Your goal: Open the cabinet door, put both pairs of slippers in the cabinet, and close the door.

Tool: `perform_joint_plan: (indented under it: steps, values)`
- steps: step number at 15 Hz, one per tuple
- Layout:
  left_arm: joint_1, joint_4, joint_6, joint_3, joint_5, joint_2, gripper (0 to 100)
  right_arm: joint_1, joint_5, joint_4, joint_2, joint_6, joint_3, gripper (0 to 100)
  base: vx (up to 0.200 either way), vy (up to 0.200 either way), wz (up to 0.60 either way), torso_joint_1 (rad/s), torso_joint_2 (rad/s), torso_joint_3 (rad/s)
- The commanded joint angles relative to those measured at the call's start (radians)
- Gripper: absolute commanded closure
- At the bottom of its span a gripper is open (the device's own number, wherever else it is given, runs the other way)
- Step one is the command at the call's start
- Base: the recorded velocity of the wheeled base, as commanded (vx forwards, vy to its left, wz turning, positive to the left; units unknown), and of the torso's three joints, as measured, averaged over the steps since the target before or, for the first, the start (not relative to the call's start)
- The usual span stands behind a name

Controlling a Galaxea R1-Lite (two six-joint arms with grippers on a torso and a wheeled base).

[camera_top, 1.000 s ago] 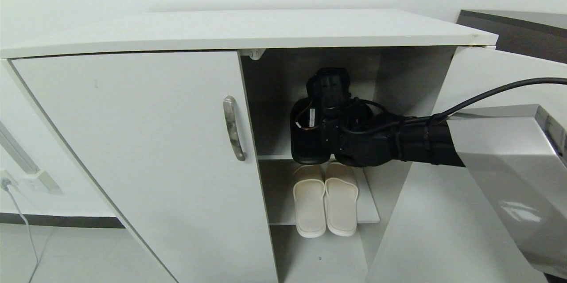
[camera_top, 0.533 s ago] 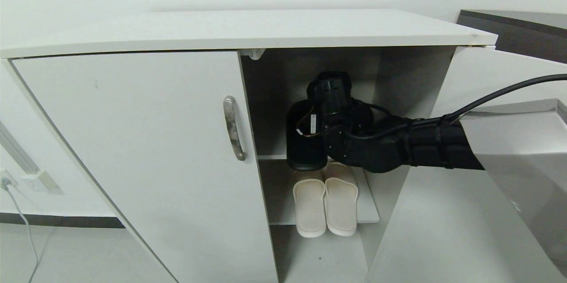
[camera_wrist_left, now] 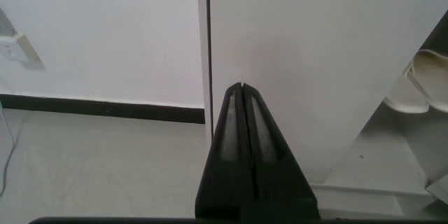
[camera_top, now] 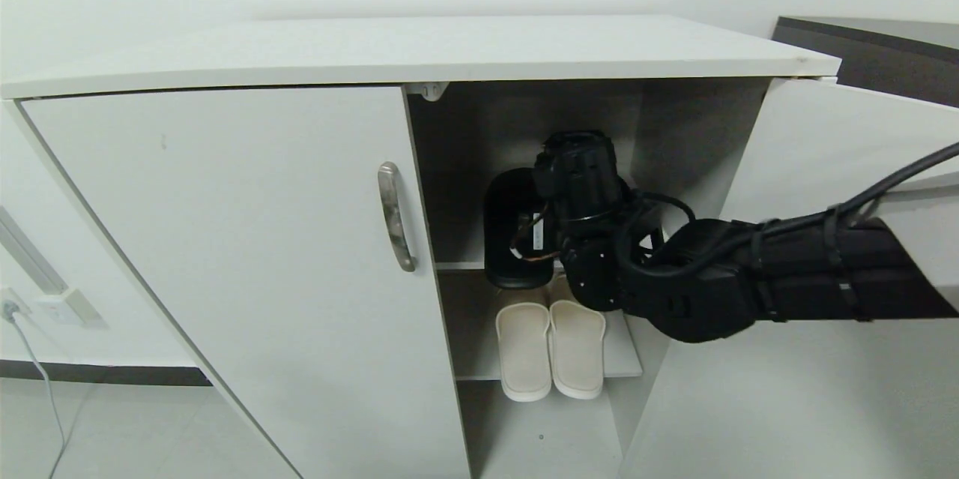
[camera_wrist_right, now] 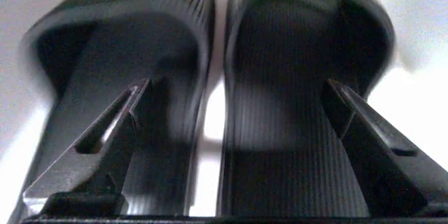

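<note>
Item: white two-door wooden cabinet (camera_top: 419, 52), its left door (camera_top: 225, 239) with the metal bar handle (camera_top: 395, 217) shut, its right door (camera_top: 824, 134) swung open. Contents: pair of black ribbed rubber slippers (camera_top: 509, 239) on the cabinet's upper shelf (camera_top: 457, 266), side by side, ends at the shelf's front edge. A pair of cream foam slippers (camera_top: 551, 336) sits on the cabinet's lower shelf (camera_top: 622, 366), ends overhanging its front edge. Right gripper (camera_wrist_right: 234, 101): inside the cabinet over the black pair, fingers (camera_wrist_right: 119, 133) spread wide to either side of it, gripping nothing; whether they touch the rubber cannot be told. Left gripper (camera_wrist_left: 241, 92): outside the cabinet, before the shut door, jaws pressed together, empty. Hazards, as judged: a spread finger may catch a black slipper on the way out and drag it off the shelf. The right arm's cable may foul the open door. The overhanging cream pair may block that door from shutting flush.
</note>
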Motion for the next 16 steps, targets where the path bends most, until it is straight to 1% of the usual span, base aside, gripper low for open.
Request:
perform_joint_plan:
  steps: [1,4,5,7,9,10,12,16]
  values:
    - [0.0,-0.002,0.0,0.0,0.0,0.0,100,0.052,0.009,-0.057,-0.13,-0.001,0.147,0,0.0,0.0,0.0,0.0,0.0,0.0]
    - [0.0,0.0,0.0,0.0,0.0,0.0,100,0.099,0.037,-0.168,-0.245,-0.007,0.323,0,0.0,0.0,0.0,0.0,0.0,0.0]
    - [0.0,0.0,0.0,0.0,0.0,0.0,100,0.112,0.054,-0.192,-0.268,-0.008,0.362,0,0.0,0.0,0.0,0.0,0.0,0.0]
    - [0.0,0.0,0.0,0.0,0.0,0.0,100,0.144,0.113,-0.265,-0.343,-0.01,0.504,0,0.0,0.0,0.0,0.0,0.0,0.0]
    - [0.0,0.0,0.0,0.0,0.0,0.0,100,0.147,0.147,-0.325,-0.365,-0.034,0.58,0,0.0,0.0,0.0,0.0,0.0,0.0]
    - [0.0,0.0,0.0,0.0,0.0,0.0,100,0.147,0.152,-0.334,-0.365,-0.036,0.586,100,0.0,0.0,0.0,0.0,0.0,0.0]
    - [0.0,0.0,0.001,0.0,0.0,0.0,100,0.155,0.173,-0.362,-0.366,-0.06,0.604,100,0.0,0.0,0.0,0.0,0.0,0.0]
    - [0.0,0.0,0.003,0.0,-0.001,0.0,100,0.165,0.175,-0.363,-0.346,-0.06,0.61,100,0.0,0.0,0.0,0.0,0.0,0.0]
